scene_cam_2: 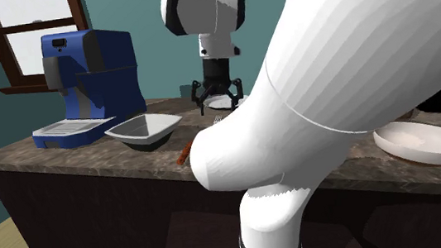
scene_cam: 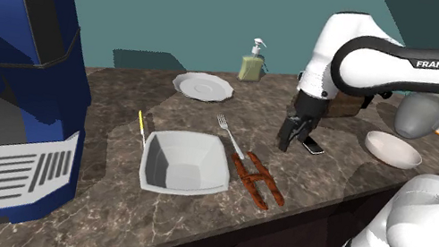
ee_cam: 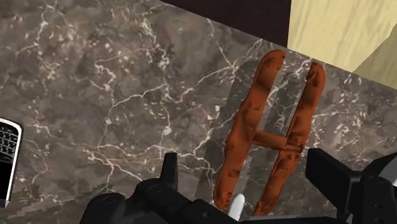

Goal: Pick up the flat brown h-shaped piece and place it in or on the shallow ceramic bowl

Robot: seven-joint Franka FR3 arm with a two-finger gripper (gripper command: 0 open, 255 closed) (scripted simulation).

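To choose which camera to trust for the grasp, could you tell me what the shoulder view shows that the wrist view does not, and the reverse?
Shoulder view, not wrist: the shallow bowl, blue coffee machine, white angular bowl, fork tines, plate and soap dispenser.
Wrist view, not shoulder: the keys on the phone.
Both: the brown H-shaped piece lying flat on the marble counter, and the open end effector, not touching the piece.

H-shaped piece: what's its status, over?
Gripper open, empty, above counter. H piece flat on counter, untouched. Fork close beside it.
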